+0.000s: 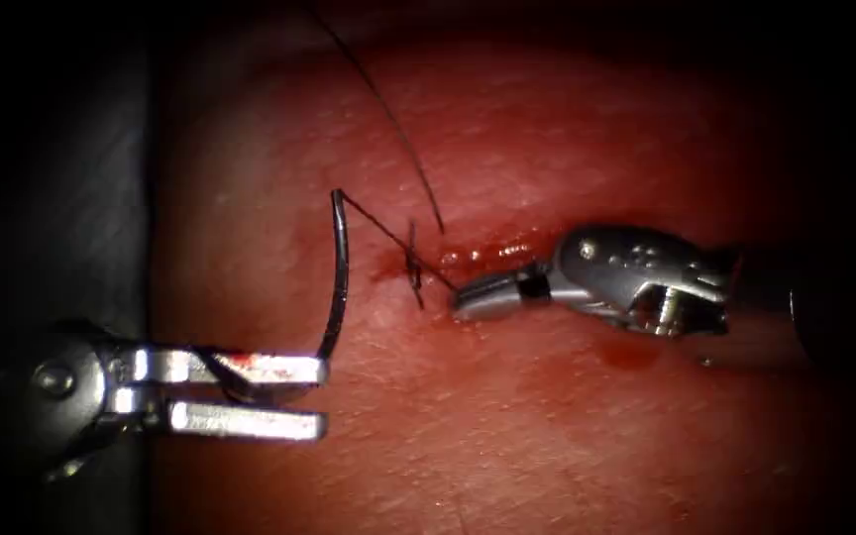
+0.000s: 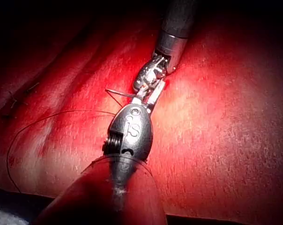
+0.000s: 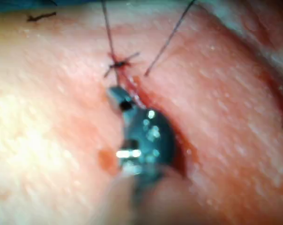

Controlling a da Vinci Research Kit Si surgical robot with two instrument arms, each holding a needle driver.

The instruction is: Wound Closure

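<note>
Needle (image 1: 340,277) clear of tissue (image 1: 547,436), in left tool (image 1: 250,394); right tool (image 1: 487,295) on thread (image 1: 398,241).

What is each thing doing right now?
Left gripper: shut on the needle near its pointed end.
Right gripper: shut on the thread at the cut.
Needle: clear of the tissue, left of the cut.
Thread: stretched from needle to right gripper.
Knot: tied on the cut.
Tissue: wet with red fluid.
</note>
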